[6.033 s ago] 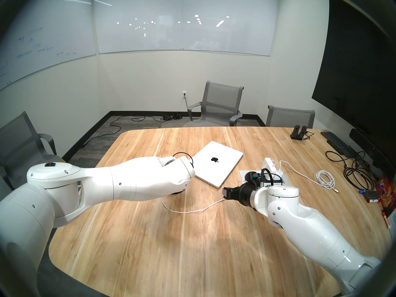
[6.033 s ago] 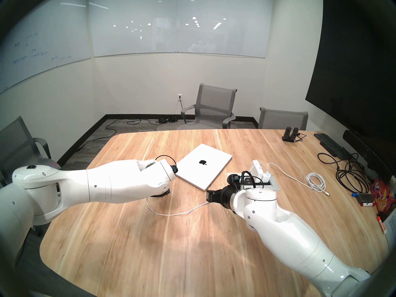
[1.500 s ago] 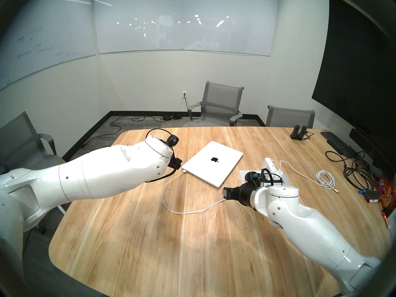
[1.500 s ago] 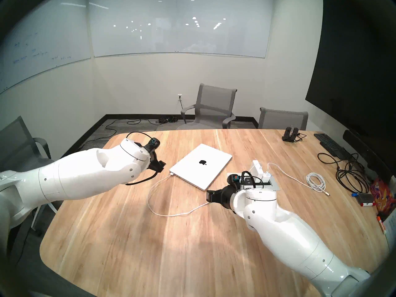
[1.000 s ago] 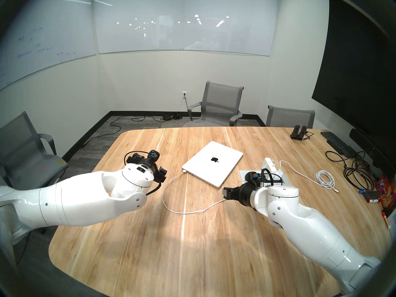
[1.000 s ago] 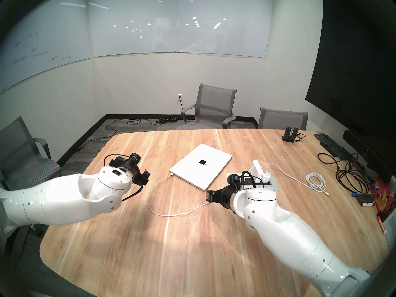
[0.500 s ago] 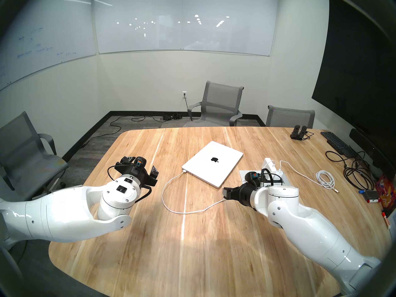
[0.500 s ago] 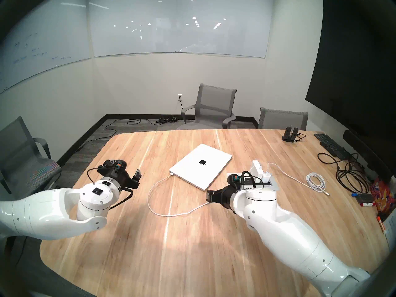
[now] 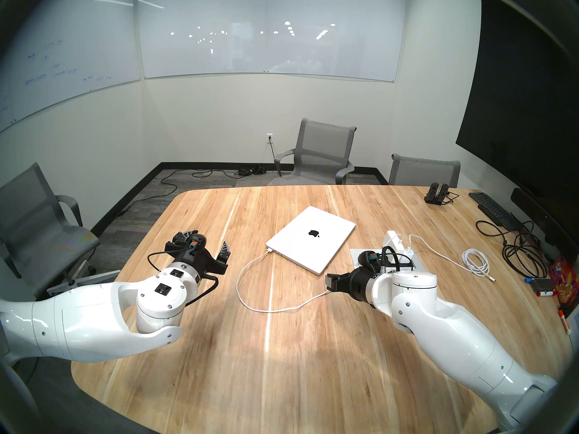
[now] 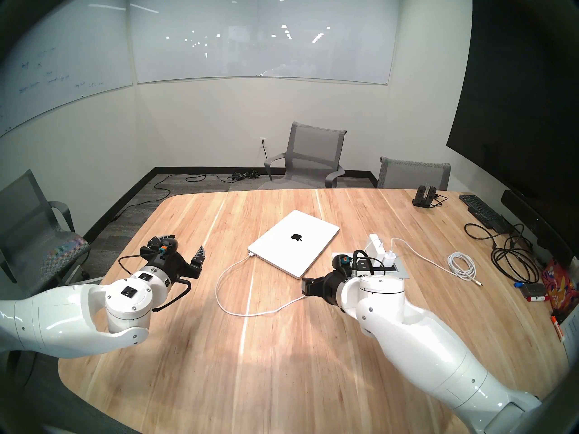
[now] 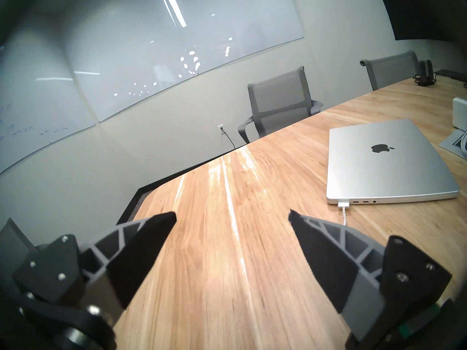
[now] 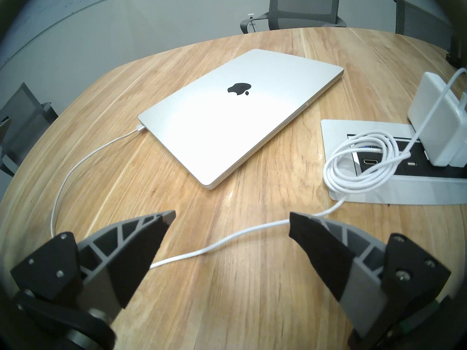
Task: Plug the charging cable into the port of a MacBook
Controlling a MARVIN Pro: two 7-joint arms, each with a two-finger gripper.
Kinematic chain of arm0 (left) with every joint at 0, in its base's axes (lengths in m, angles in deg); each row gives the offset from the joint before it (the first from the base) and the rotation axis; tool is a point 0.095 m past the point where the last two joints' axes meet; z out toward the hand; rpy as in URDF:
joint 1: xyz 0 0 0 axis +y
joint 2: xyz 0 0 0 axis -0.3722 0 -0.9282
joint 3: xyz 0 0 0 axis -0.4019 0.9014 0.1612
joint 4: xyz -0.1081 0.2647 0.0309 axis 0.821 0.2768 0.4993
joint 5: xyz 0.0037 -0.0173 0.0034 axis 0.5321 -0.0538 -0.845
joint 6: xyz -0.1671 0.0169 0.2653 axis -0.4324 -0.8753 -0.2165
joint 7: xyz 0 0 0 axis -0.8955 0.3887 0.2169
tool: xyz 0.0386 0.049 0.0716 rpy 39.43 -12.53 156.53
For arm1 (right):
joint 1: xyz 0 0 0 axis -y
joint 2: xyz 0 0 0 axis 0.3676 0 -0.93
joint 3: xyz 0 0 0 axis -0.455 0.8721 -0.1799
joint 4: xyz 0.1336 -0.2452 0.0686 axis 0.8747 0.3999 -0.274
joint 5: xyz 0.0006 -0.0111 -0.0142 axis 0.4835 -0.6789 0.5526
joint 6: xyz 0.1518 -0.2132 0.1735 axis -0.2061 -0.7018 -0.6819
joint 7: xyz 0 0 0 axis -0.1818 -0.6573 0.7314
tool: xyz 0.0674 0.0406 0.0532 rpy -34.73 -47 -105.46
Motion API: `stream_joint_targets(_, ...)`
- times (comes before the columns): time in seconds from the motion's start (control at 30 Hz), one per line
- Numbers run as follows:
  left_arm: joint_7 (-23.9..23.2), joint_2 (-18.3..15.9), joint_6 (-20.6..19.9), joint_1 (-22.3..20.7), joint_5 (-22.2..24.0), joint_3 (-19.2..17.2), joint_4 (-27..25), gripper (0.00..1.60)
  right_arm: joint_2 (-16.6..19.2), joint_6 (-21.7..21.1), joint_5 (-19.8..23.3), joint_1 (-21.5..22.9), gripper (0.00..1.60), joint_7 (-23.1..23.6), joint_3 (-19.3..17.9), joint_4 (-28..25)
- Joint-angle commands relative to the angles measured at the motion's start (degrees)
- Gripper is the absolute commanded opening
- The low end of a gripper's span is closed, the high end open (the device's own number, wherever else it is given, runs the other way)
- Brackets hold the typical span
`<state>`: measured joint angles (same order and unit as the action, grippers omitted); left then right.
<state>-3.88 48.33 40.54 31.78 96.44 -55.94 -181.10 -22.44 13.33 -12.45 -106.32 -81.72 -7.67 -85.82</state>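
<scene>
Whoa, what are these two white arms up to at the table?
They are charging a laptop. The white cable's plug already sits in a port on the closed MacBook, and the cord loops across the table toward the charger brick. Neither arm holds anything: the left pincer hangs open beside the laptop, and the right pincer hangs open over the slack cord.

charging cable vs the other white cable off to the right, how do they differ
The charging cable lies partly in a wide loose loop, partly in a coil by the charger; the other white cable is wound in a tight coil. The charging cable's plug sits in the MacBook edge; the other cable's plug lies free on the table. The charging cable passes under the right gripper; the other cable lies away from both arms. Both are thin and white.
</scene>
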Motion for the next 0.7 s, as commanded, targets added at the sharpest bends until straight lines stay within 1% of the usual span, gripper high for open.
stream_joint_targets(0.0,0.40,-0.20,1.20,-0.54,-0.64,-0.73,-0.16,1.60,-0.06,-0.03,-0.08,0.37,1.60,-0.01,-0.08,-0.97)
stream_joint_targets(0.67,0.50,-0.24,1.37,-0.68,-0.66,-0.51,-0.16,1.60,-0.06,-0.03,-0.08,0.37,1.60,-0.01,-0.08,-0.98)
